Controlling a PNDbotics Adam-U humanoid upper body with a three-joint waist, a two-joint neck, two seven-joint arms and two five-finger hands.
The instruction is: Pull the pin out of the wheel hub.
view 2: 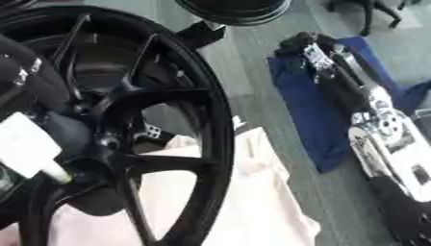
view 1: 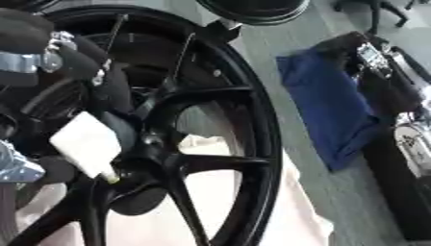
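Black wheel (view 1: pixel 221 144) fills the near left of both views, spokes meeting at the hub (view 1: pixel 139 168) low and left of centre; a white block (view 1: pixel 86 143) with a pale yellowish pin (view 1: pixel 110 177) at its lower tip sits against the hub, the tip touching or just beside the hub centre; whether the pin is in or out cannot be told; left hand (view 1: pixel 50 53) crowds in from the upper left, black with silver joints, over the spokes just above the block; its fingers are not readable, so grip state cannot be told; pale cloth (view 2: pixel 252 192) lies under the wheel; right hand (view 2: pixel 324 57) is well apart at the right, resting on a blue cloth (view 2: pixel 316 120), fingers also unclear; a second dark rim (view 2: pixel 235 9) shows at the far top edge.
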